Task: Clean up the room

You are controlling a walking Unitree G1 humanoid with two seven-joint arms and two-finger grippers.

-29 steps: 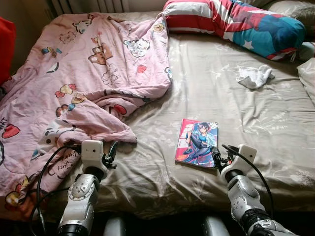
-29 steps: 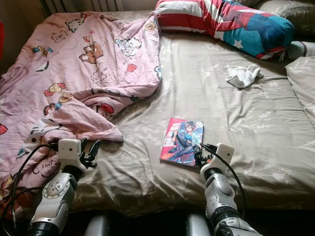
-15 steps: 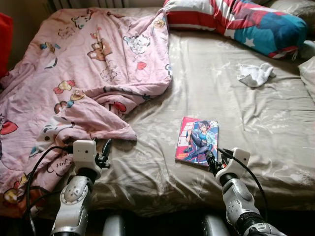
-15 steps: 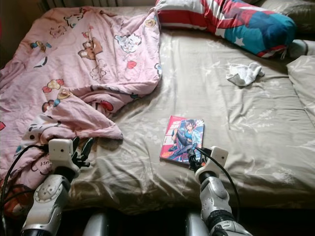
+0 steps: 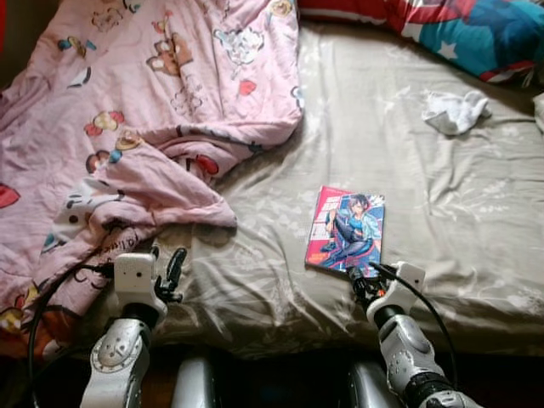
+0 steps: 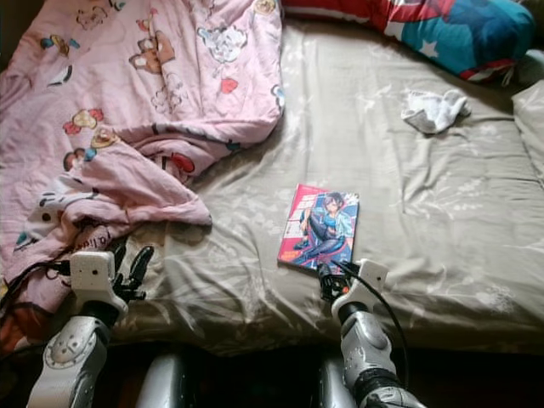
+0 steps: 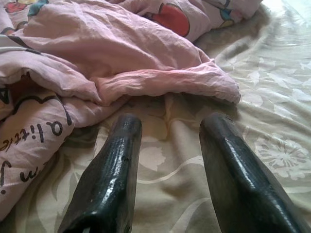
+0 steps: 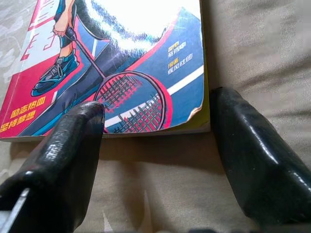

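While spread apart, right claw (image 8: pixel 155 160) at book (image 5: pixel 347 229) edge, left claw (image 7: pixel 170 165) apart near blanket (image 5: pixel 127 110).

Two silver metal forearms are showing at the bottom of the head views, each built of rounded, jointed segments, with a circular joint cover ringed by small screws sitting on the left silver forearm (image 5: pixel 117 357) and a dark collar ringing the right silver forearm (image 5: pixel 406 353). Each arm is ending in a boxy white wrist housing, and a thin black cable is looping out from each housing and back along the arm. The left two-fingered black gripper (image 7: pixel 167 165) and the right two-fingered black gripper (image 8: pixel 155 145) are showing long, thick, rounded fingers of glossy, faintly textured black material that are catching bright highlights.
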